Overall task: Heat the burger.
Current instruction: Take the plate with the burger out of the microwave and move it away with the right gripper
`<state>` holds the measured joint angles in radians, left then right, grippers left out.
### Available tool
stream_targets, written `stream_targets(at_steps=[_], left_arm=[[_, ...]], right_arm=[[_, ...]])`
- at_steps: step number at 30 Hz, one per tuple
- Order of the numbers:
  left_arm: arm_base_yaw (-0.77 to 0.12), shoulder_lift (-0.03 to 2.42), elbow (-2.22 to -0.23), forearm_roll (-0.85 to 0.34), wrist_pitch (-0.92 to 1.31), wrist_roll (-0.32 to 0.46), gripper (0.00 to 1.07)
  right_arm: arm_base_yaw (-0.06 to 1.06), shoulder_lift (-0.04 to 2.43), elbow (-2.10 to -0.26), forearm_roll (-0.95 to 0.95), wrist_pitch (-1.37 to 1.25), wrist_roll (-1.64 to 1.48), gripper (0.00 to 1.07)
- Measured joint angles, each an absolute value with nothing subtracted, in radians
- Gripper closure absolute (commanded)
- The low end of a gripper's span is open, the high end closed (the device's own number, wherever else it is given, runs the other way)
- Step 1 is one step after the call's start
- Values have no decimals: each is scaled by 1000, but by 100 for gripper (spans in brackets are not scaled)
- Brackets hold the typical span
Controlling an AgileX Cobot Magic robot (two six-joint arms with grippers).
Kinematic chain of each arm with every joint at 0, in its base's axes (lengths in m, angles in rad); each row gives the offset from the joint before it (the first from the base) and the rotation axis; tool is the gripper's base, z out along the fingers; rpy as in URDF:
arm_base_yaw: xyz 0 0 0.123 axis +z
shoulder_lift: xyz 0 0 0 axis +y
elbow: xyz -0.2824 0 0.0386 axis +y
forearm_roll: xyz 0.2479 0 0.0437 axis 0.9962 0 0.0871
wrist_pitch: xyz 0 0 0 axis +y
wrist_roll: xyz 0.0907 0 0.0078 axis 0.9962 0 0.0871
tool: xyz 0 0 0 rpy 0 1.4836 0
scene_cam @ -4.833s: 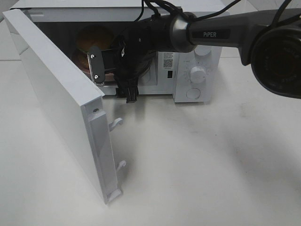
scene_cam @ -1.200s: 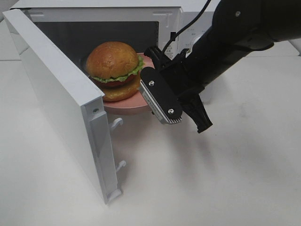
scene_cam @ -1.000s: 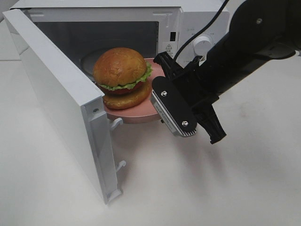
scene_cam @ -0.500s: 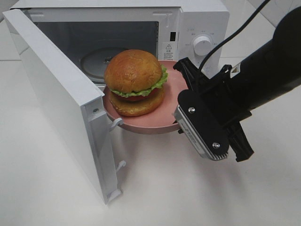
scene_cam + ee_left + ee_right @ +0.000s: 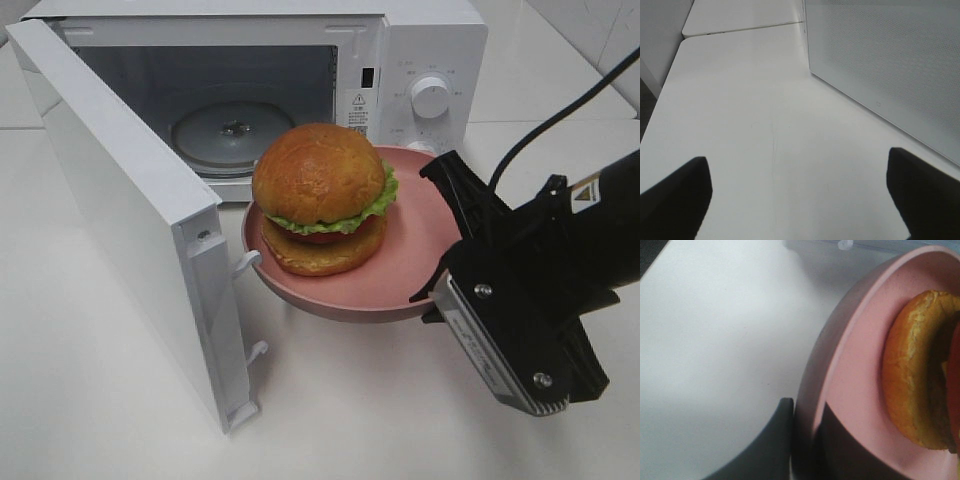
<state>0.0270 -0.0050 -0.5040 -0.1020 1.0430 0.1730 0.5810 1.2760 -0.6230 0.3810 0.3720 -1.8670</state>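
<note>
My right jaws (image 5: 437, 290) were pinched on the right rim of the pink plate (image 5: 400, 280), holding it in the air above the white desk (image 5: 350, 410), just in front of the open microwave (image 5: 400, 60). In the high view the burger (image 5: 322, 198) sat on the left part of that plate, upright, with its golden bun on top, green lettuce frilling out at the right and the lower bun resting on the pink surface. The microwave's door (image 5: 120, 210) stood swung out toward the near left, and the glass turntable (image 5: 232, 133) lay bare inside the cavity, behind the burger. The control knob (image 5: 430, 97) showed on the panel at the far right.

From my left wrist, my left jaws (image 5: 800, 197) stood spread wide, gripping nothing, over bare desk beside the outer face of the microwave door (image 5: 890, 65).

From my right wrist, the plate's rim (image 5: 812, 405) ran between my two dark fingers (image 5: 767, 450), one outside the rim and one inside it, and the burger's lower bun (image 5: 912, 375) lay on the plate close by.
</note>
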Motion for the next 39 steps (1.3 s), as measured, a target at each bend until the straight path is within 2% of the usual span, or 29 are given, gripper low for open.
stream_targets(at_steps=[15, 28, 39], left_arm=[[27, -5, -504, -102, 1043, 173, 20], [27, -5, -504, -102, 1043, 173, 20], [27, -5, -504, -102, 1043, 173, 20]], right_arm=[[581, 1058, -486, 314, 397, -1735, 106], [581, 935, -470, 45, 522, -1428, 106], [581, 926, -470, -217, 581, -1007, 106]])
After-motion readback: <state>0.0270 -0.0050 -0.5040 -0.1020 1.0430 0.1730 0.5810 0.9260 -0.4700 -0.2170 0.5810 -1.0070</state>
